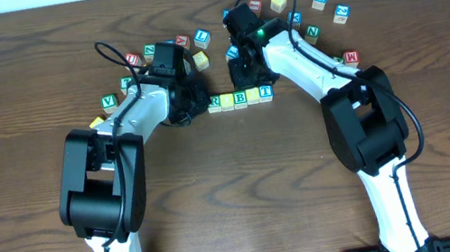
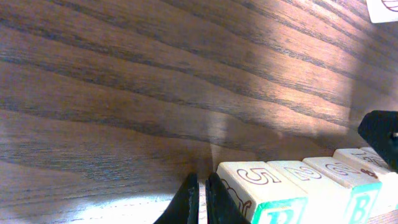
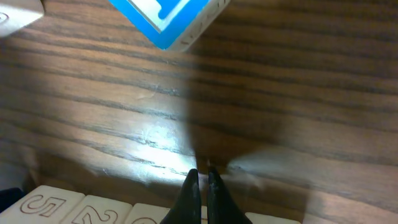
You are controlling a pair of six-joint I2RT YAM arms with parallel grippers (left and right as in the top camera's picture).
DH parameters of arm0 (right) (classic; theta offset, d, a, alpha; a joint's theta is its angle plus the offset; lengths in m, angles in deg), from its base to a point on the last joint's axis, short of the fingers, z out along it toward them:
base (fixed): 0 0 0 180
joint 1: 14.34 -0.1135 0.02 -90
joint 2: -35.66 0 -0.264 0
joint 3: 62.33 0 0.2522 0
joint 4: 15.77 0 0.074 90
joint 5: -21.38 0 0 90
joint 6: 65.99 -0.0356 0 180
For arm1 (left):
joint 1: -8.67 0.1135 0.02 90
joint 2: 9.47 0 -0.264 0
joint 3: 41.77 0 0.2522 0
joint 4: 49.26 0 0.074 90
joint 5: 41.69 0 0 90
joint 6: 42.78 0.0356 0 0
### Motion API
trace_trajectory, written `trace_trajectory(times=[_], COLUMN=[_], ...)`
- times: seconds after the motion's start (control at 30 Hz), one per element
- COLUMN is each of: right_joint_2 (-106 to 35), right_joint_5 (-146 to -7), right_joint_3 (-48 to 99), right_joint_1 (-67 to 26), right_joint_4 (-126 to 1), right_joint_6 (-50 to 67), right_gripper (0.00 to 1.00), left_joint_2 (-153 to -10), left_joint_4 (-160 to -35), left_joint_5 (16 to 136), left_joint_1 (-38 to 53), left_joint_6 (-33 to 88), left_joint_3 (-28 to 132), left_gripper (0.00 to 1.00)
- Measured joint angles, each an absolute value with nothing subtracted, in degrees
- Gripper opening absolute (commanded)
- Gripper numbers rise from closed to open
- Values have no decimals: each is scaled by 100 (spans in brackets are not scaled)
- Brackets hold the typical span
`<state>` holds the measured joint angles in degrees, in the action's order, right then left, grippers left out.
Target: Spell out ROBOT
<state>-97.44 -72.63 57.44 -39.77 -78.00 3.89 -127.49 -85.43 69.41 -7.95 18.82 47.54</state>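
Closed on nothing, the left gripper hangs low over the wooden table, its two dark fingers nearly together with only a thin slit between them. It sits at the left end of a row of five alphabet cubes. The nearest is the R cube, just beside the right-hand finger; whether they touch cannot be told. From overhead the row runs left to right near the middle of the table: R cube, a yellow-topped cube, the B cube, a second yellow-topped cube, then the T cube, all side by side in a straight line. The right gripper is also pinched together and empty, tips pointing down at bare wood just behind the row, whose numbered side faces show along the bottom edge of its wrist view. A blue-framed cube lies further off beyond those tips. Other cubes lie scattered across the far side of the table, among them a V cube and a red-lettered M cube.
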Motion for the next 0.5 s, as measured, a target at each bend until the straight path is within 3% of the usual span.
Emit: trace_trajectory(times=[0.5], right_joint_2=[-9744], right_joint_5=[-7151], right_joint_3=[5744], right_joint_1=[-4047], right_joint_4=[-7861], right_joint_6=[391], right_gripper=[1], left_joint_2=[-12749], left_joint_4=[-8543], left_joint_5=[6941], left_joint_1=[-795], left_joint_6=[1882], left_joint_3=[4754], left_gripper=[8])
